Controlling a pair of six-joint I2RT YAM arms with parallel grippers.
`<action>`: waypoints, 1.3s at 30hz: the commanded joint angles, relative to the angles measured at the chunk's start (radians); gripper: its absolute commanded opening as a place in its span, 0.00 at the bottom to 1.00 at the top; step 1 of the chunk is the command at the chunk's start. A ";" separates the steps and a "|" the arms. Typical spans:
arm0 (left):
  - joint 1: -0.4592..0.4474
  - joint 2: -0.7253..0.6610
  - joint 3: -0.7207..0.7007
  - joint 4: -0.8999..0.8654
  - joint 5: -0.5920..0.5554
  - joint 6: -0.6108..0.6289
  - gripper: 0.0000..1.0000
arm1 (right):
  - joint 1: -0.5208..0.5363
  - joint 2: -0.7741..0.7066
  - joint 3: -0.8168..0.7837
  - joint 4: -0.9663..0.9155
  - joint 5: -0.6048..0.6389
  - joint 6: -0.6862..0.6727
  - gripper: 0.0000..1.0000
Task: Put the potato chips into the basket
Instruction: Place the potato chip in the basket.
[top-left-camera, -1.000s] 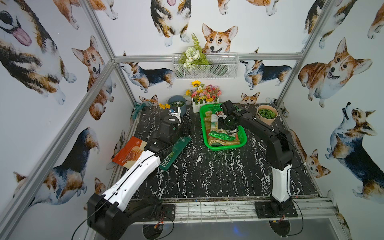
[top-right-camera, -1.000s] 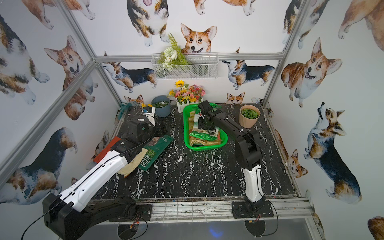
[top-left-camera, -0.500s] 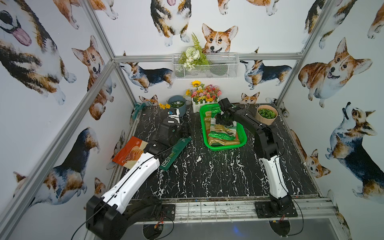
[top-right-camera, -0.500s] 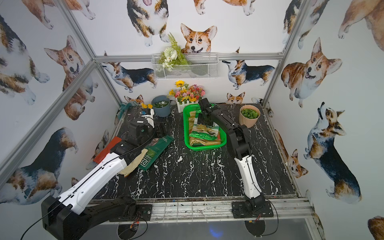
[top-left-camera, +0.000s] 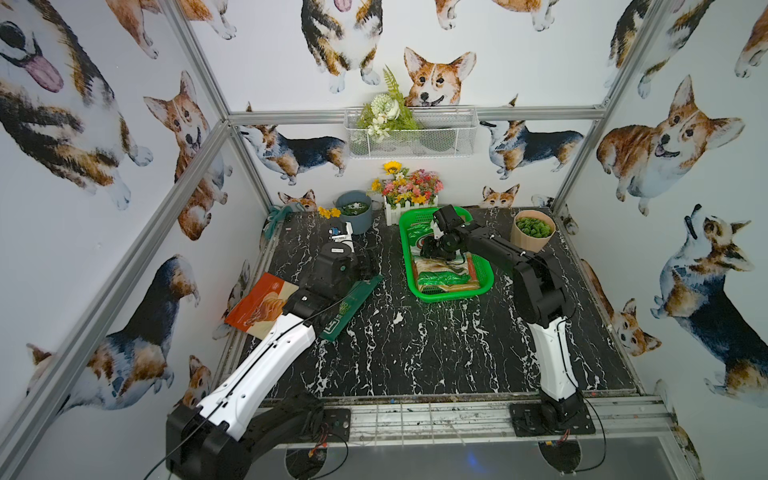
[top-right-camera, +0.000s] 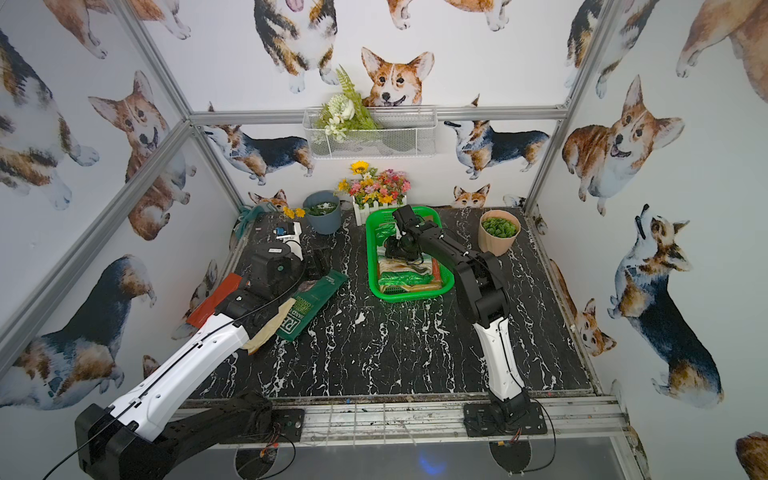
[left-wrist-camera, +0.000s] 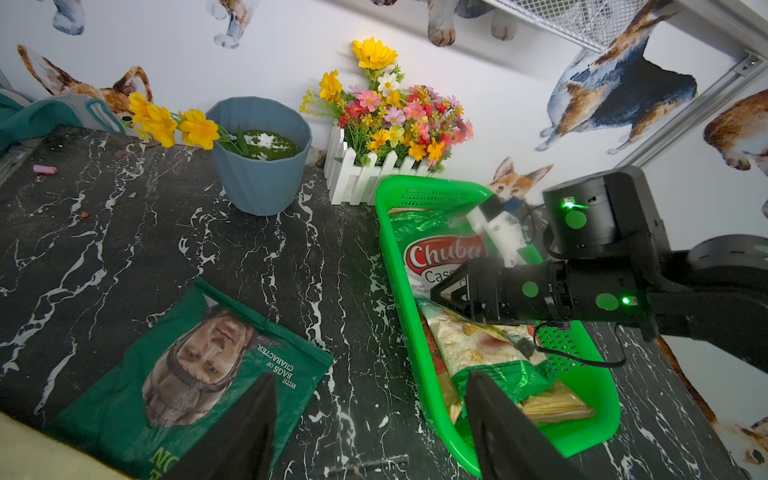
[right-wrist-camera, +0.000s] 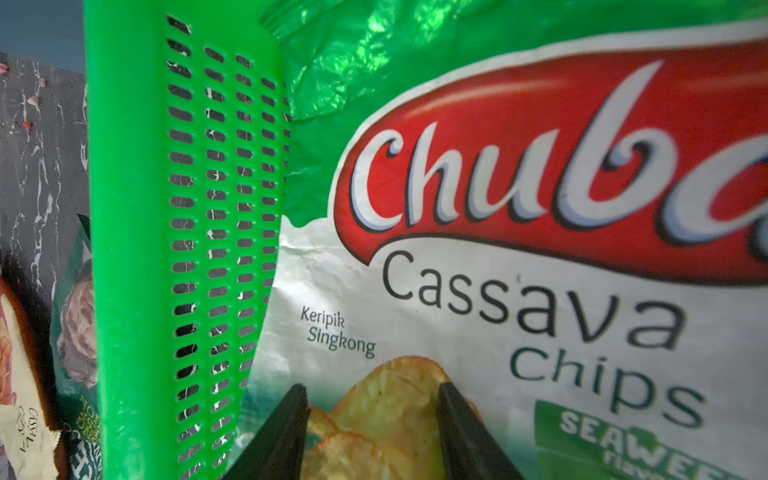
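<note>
- Your right gripper (right-wrist-camera: 370, 390) hung partly open over the green-white bag (right-wrist-camera: 498, 299) inside the green basket (top-left-camera: 453, 296), gripping nothing.
- Your left gripper (left-wrist-camera: 369, 376) stood wide open, empty, above the dark green bag (left-wrist-camera: 166, 374) on the table (left-wrist-camera: 124, 228).

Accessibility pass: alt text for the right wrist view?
A green-and-white cassava chips bag with a red logo fills the view, lying in the green basket beside its perforated wall. The right pincer, open and empty, points at the bag.
</note>
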 joint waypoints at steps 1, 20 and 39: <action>0.002 0.008 0.003 0.026 -0.003 -0.003 0.75 | 0.000 -0.019 0.018 -0.033 -0.011 0.017 0.54; 0.090 0.136 0.033 -0.030 0.024 -0.111 0.75 | 0.074 -0.233 -0.323 0.005 0.145 0.048 0.53; 0.401 0.215 -0.059 -0.057 0.112 -0.314 0.78 | 0.126 -0.338 -0.115 -0.017 0.229 0.082 0.57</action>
